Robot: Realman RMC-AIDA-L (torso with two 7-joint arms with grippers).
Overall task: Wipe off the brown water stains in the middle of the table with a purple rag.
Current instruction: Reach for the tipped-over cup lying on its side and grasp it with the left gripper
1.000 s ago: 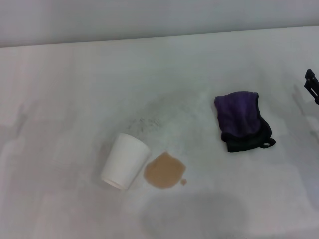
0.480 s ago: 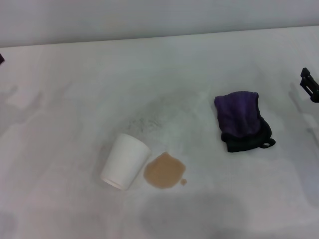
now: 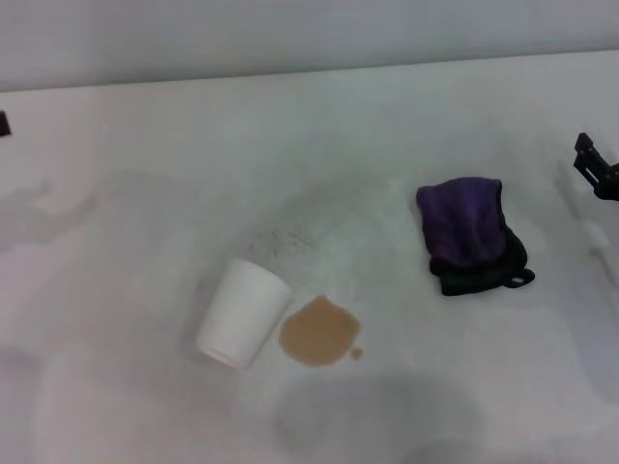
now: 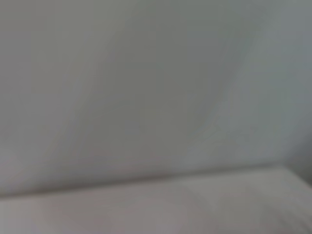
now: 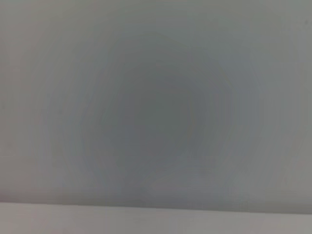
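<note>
The brown water stains [image 3: 319, 333] form a roundish tan puddle with a tiny droplet [image 3: 356, 353] beside it, near the front middle of the white table [image 3: 145, 193]. The purple rag [image 3: 471, 233] lies bunched to the right of the puddle, with a black part and a small loop at its near end. My right gripper [image 3: 594, 166] shows only as a dark tip at the right edge, well to the right of the rag. At the far left edge, just a dark sliver of my left gripper [image 3: 4, 123] is visible. Both wrist views show only blank grey surface.
A white paper cup [image 3: 242, 312] lies tipped on the table just left of the puddle, almost touching it. The table's far edge meets a grey wall at the back.
The right gripper's tip has edged slightly inward from the right edge. A dark bit of the left gripper has come into sight at the left edge. Rag, cup and puddle have not moved.
</note>
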